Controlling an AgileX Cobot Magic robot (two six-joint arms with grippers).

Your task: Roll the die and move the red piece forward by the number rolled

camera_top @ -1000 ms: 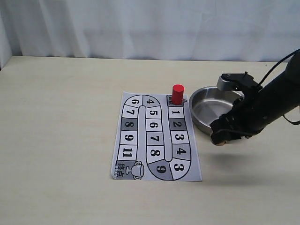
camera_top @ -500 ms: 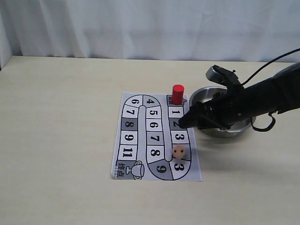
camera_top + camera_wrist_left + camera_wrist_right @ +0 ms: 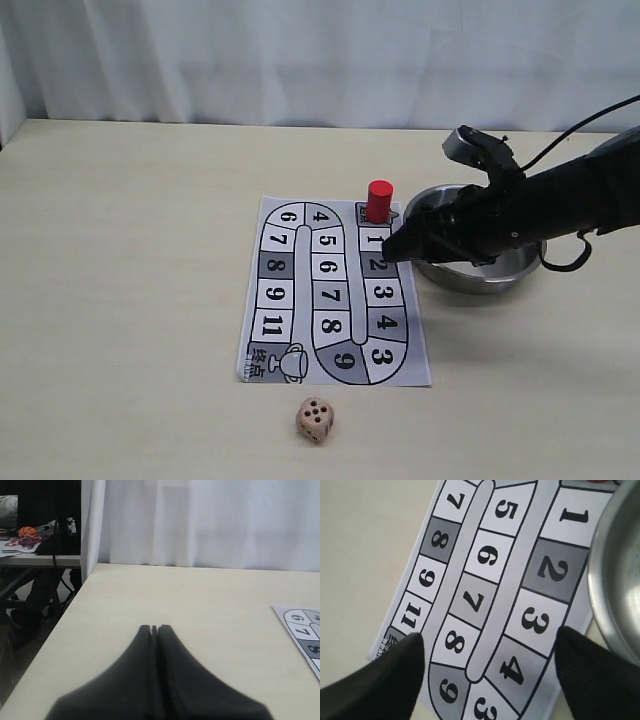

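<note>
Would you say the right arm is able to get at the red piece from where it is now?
Probably yes. The right gripper is open over squares 1 and 2, near the red piece, with nothing between them. The metal bowl sits aside.

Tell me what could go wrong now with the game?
The red piece stands upright, and the right gripper hangs open close by, so a clumsy grab might knock it over. The die sits off the board, near the edge of the table; a bump could flip its number.
</note>
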